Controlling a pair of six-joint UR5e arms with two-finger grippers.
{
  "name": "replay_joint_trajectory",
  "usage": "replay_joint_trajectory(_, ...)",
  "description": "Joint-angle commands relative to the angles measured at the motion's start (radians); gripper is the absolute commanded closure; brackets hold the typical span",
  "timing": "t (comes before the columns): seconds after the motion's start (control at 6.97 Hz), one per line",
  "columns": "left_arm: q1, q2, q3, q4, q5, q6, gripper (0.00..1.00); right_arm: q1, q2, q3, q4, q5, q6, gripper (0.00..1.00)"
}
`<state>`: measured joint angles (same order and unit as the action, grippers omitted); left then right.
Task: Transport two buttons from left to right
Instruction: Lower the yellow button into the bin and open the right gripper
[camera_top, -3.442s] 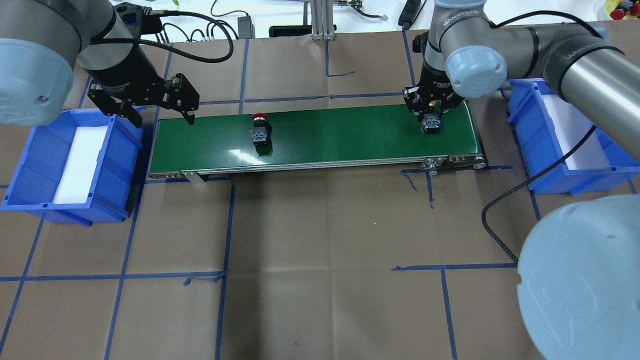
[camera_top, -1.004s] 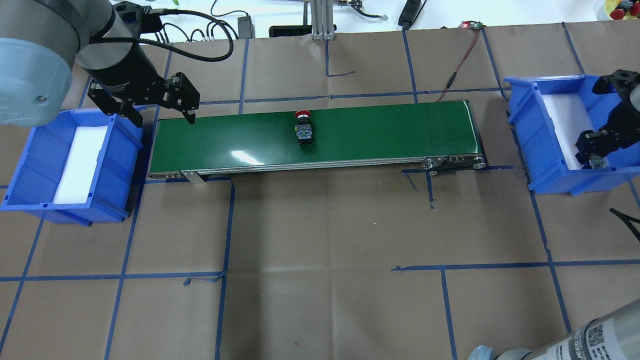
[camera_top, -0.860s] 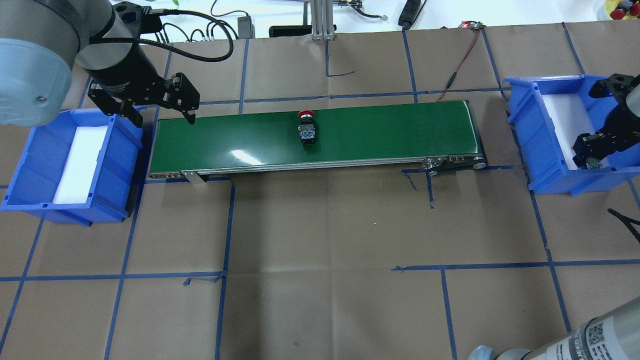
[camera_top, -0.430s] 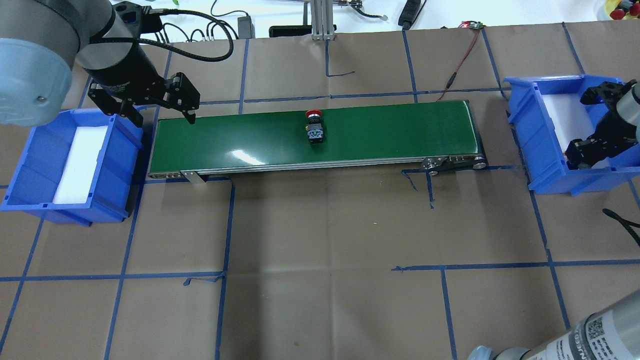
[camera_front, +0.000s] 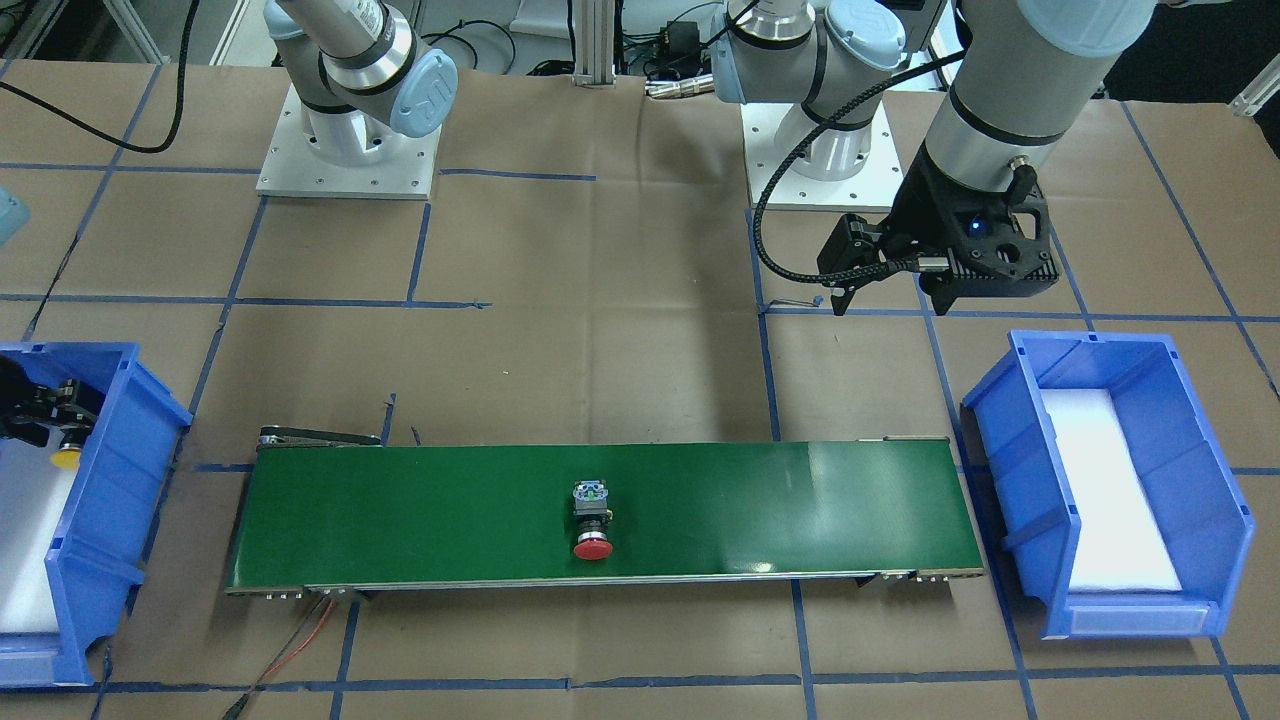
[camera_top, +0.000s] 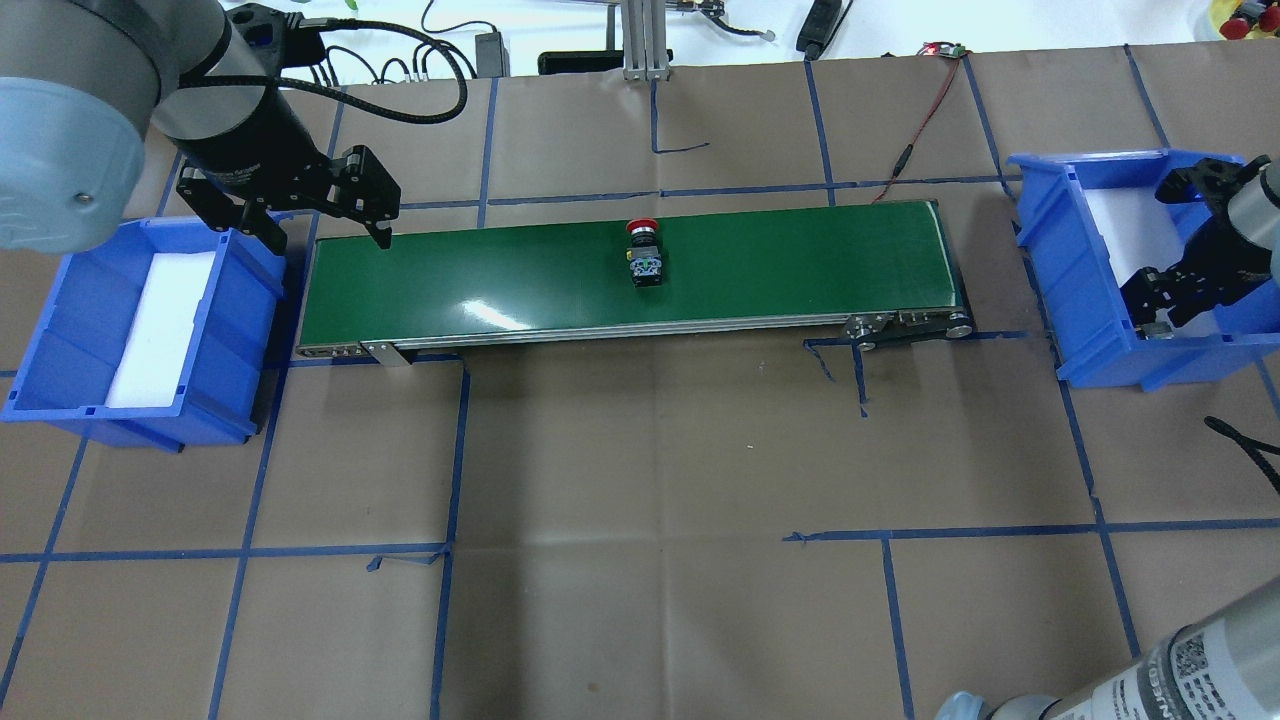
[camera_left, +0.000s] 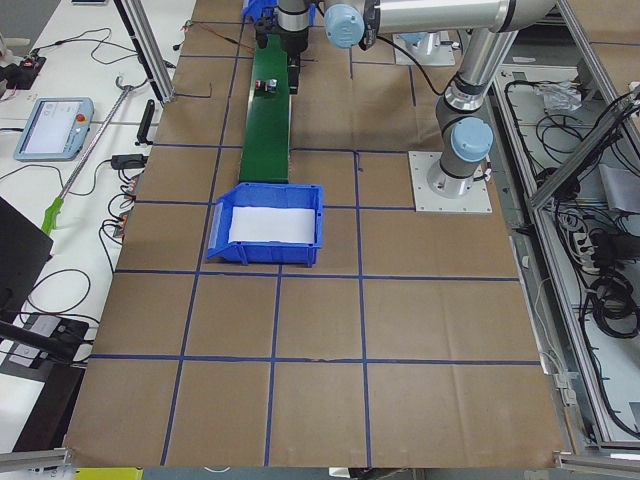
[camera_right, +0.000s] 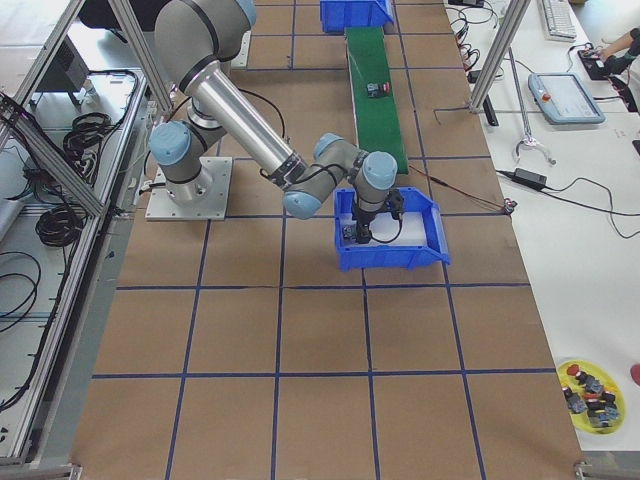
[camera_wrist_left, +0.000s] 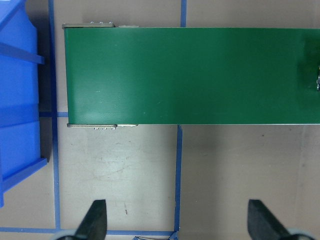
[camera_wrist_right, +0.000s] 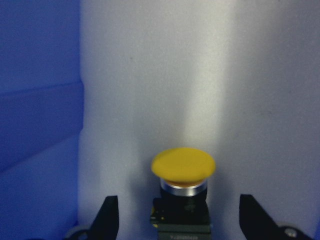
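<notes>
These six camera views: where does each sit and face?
Front-facing: across the table, facing the robot; both bases, left gripper.
Overhead: behind the robot, looking down; both arms, conveyor.
Exterior left: table's left end, looking along it; left arm nearest.
Exterior right: opposite end; right arm at the right bin.
Left wrist: down onto the conveyor's end; its open fingers.
Right wrist: into that bin, at the yellow button; right gripper open.
Shared: front-facing and overhead both show the red button mid-conveyor.

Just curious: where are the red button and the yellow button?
red button (camera_top: 645, 258): overhead view, on its black body.
yellow button (camera_wrist_right: 183, 166): right wrist view, on its yellow cap.
</notes>
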<state>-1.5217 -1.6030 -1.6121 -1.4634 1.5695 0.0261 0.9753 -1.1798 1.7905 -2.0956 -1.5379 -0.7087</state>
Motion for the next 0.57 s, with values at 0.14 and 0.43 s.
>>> replay_joint_trajectory(0.14, 0.0, 0.0, 0.001, 0.0, 0.0, 0.0, 0.0, 0.0, -0.023, -0.034, 0.014, -0.008, 0.0, 0.13)
replay_joint_trajectory(0.43, 0.0, 0.0, 0.001, 0.0, 0.0, 0.0, 0.0, 0.014, -0.087, -0.037, 0.019, -0.002, 0.014, 0.01)
